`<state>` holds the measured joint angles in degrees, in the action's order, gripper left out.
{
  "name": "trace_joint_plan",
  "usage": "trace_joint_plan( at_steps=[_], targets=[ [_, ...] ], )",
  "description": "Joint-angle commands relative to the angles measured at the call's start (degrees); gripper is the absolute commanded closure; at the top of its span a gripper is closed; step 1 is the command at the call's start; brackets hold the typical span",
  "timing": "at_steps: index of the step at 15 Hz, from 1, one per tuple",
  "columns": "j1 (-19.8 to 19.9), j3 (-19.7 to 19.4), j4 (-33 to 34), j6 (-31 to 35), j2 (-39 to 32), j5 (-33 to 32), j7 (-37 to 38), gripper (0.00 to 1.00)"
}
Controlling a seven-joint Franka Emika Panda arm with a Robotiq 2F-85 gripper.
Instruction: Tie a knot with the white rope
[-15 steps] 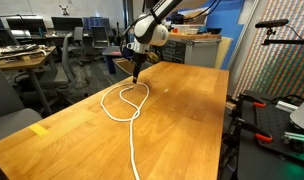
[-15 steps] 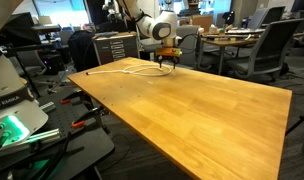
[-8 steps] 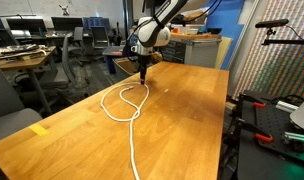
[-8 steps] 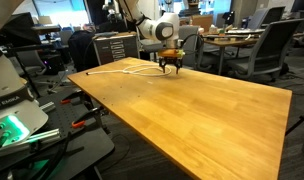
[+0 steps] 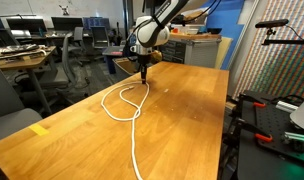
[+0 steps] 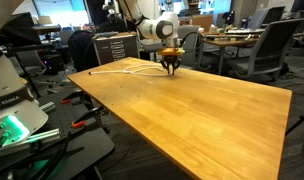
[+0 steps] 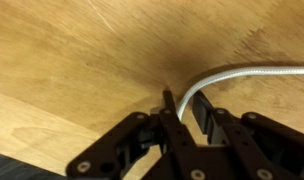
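White rope (image 7: 242,72) lies looped on the wooden table (image 5: 192,120), one bend between our gripper's (image 7: 187,103) narrow jaws; we should grip firmly and lift slowly, sparing the loop.

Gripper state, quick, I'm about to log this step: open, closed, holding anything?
Gripper: jaws almost together with the rope between them; a firm grip cannot be told.

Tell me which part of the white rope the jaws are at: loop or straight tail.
The white rope's loop: the gripper sits at its far bend; the straight tail runs away from it.
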<state>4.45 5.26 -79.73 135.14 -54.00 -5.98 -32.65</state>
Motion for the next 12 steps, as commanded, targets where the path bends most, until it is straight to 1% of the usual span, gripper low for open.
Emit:
trace_joint_plan(
  at_steps=[1,2,3,5,7,10,12],
  targets=[
    [-1.46,-1.03,0.96,-1.96,-0.07,-1.57,3.1,0.95],
    [-1.52,-0.87,0.88,-2.18,0.04,-1.51,3.74,0.99],
    [-1.47,-0.5,0.9,-2.76,0.17,-1.0,4.47,0.98],
    [-1.49,0.67,0.86,-4.11,0.92,0.38,6.11,0.93],
    [-2.05,2.3,0.7,-5.05,2.07,1.49,7.21,0.92],
    [-4.31,5.71,0.4,-7.24,4.33,2.89,7.68,0.93],
    [-6.56,7.73,0.91,-9.01,5.13,3.51,7.75,0.94]
  ],
)
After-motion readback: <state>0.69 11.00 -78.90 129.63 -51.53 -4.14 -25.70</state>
